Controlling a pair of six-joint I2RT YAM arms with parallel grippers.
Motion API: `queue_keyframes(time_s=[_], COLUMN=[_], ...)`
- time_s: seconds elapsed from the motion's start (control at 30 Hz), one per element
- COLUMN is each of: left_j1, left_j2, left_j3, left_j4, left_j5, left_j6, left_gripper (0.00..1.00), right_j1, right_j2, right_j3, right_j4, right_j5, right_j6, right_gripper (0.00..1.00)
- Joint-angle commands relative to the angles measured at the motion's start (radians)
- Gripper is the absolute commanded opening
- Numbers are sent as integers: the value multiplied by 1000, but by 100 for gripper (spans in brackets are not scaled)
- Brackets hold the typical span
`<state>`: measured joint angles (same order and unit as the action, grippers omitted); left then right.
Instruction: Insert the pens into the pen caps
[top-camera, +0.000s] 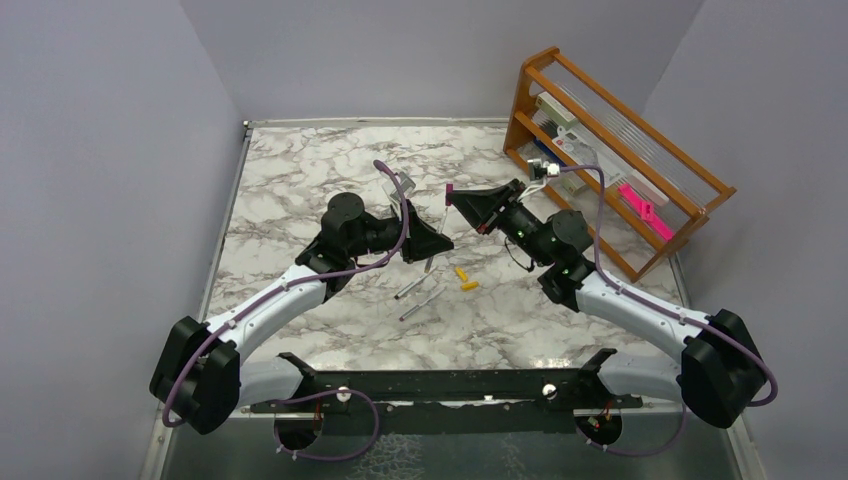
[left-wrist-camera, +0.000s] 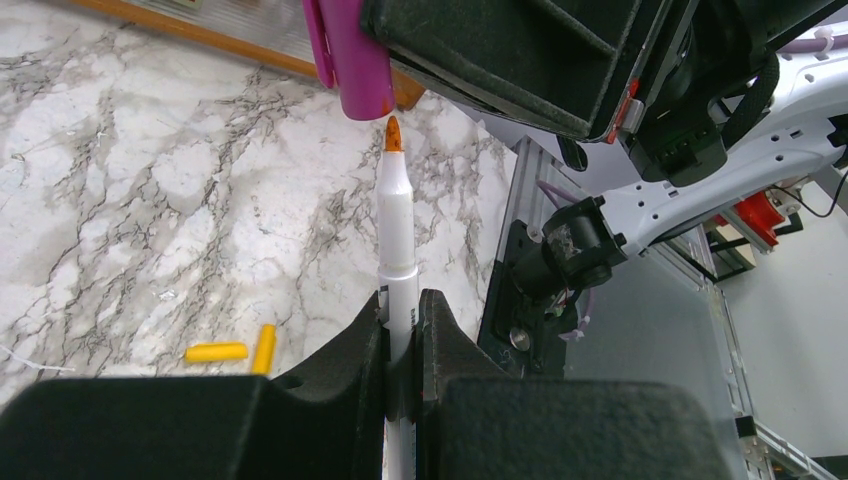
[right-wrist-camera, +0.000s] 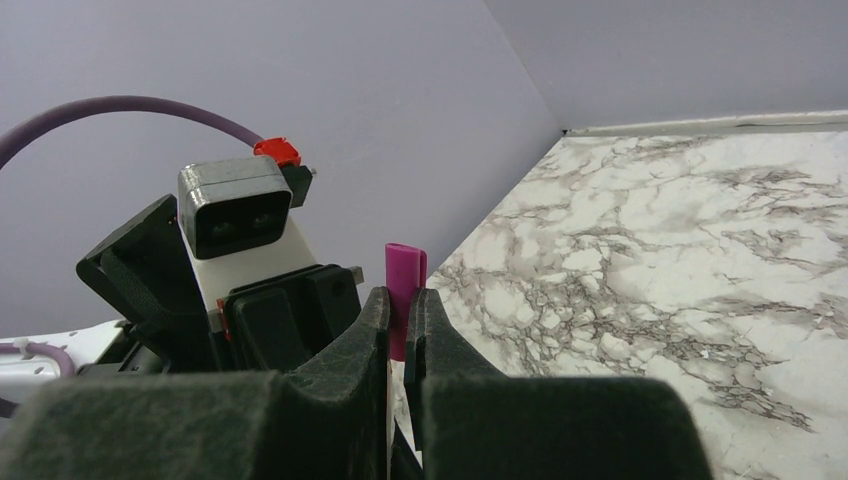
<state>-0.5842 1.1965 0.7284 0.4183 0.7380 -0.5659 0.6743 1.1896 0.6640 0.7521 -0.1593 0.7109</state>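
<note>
- Table (top-camera: 300, 180): broad bare marble at the rear and left, closed in by walls (top-camera: 100, 150) on those sides. Best room for pulling back over mid-table.
- Rack (top-camera: 522, 110): along the right edge, near the right arm (top-camera: 620, 295). Little room for retreat there, with a risk of cable or wrist knocking the frame.
- Left arm (top-camera: 270, 300): raised over mid-table, wrist to wrist with the right. Housings close together, so a likely bump on any wide sideways correction.
- Left gripper (left-wrist-camera: 403, 320): clenched on the pen (left-wrist-camera: 396, 225), around the middle of the barrel.
- Right gripper (right-wrist-camera: 405, 315): clenched on the magenta cap (left-wrist-camera: 352, 60), part of the cap jutting past the fingers.
- Pen: held in the air, orange tip just short of the cap's end and toward one side of it in the left wrist view. Risk of striking the rim instead of entering. Long free length above the grip, so a chance of tilting or sliding in the fingers under a push.
- Magenta cap: mouth not visible, so no telling whether the open end faces the tip. Orange tip against magenta plastic, possibly a mismatched pair.
- Loose pens (top-camera: 410, 288) (top-camera: 422, 305): flat on the marble below the grippers, side by side. Liable to roll under a dropped pen.
- Yellow caps (top-camera: 461, 273) (top-camera: 469, 286): just beside those pens, close together at an angle, easily scattered by a low sweep.
</note>
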Motion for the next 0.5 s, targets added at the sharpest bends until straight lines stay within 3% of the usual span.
queue_keyframes(time_s=[0.0, 0.47], left_j1=[0, 0], left_j2=[-22, -1], left_j3=[-11, -7], left_j4=[30, 30], left_j5=[9, 6], left_j6=[11, -2], left_gripper=[0, 0], right_j1=[3, 4], right_j2=[-5, 1], right_j3=[-13, -16], right_j4=[26, 31], right_j5=[-20, -31], right_j6=[7, 8], right_gripper=[1, 1])
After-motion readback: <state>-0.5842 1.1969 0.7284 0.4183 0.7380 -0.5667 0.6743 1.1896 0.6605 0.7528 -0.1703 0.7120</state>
